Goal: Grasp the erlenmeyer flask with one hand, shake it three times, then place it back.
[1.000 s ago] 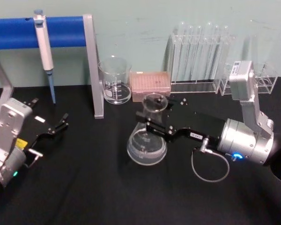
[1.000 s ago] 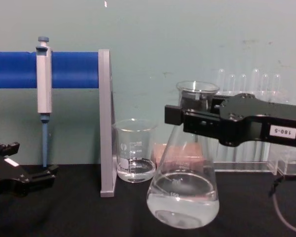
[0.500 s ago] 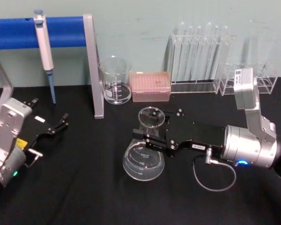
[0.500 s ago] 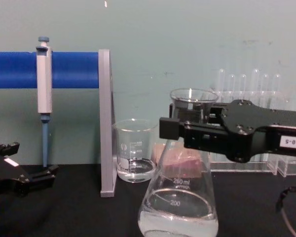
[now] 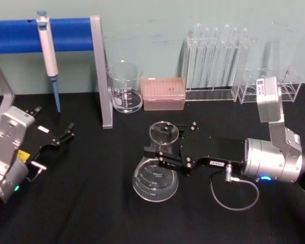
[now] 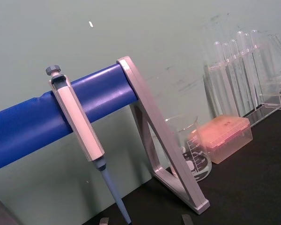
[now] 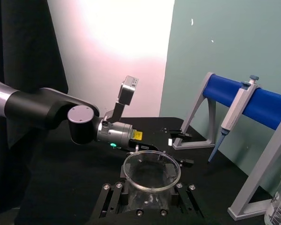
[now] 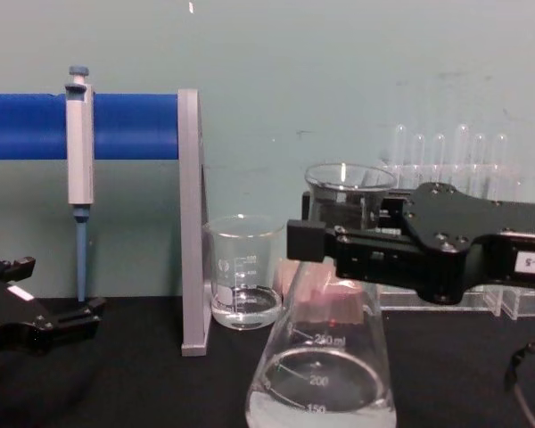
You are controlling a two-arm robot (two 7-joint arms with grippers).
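- Head view: an erlenmeyer flask (image 5: 153,179) stood upright near the middle of a black table (image 5: 91,208), in front of the other glassware.
- The right gripper (image 5: 157,154) reached in from the right side, level with the table, and its two flat black jaws were clamped on the flask's narrow neck just below the flared rim.
- In the chest view the flask (image 8: 323,374) showed a shallow layer of clear liquid in its wide base. The bottom of the flask ran off the frame, so it could not be told whether it rested on the table.
- The right wrist view looked across the table and at a slant into the flask's round mouth (image 7: 151,169), with a jaw on each side of it.
- The left gripper (image 5: 53,122) sat parked low at the left side of the table, well apart from the flask, with its fingers spread and nothing between them.
- Along the back wall, from left to right, were a pipette (image 5: 48,51) hanging on a blue bar stand (image 5: 71,31), a glass beaker (image 5: 125,91), a pink tip box (image 5: 163,93) and a rack of test tubes (image 5: 216,58).
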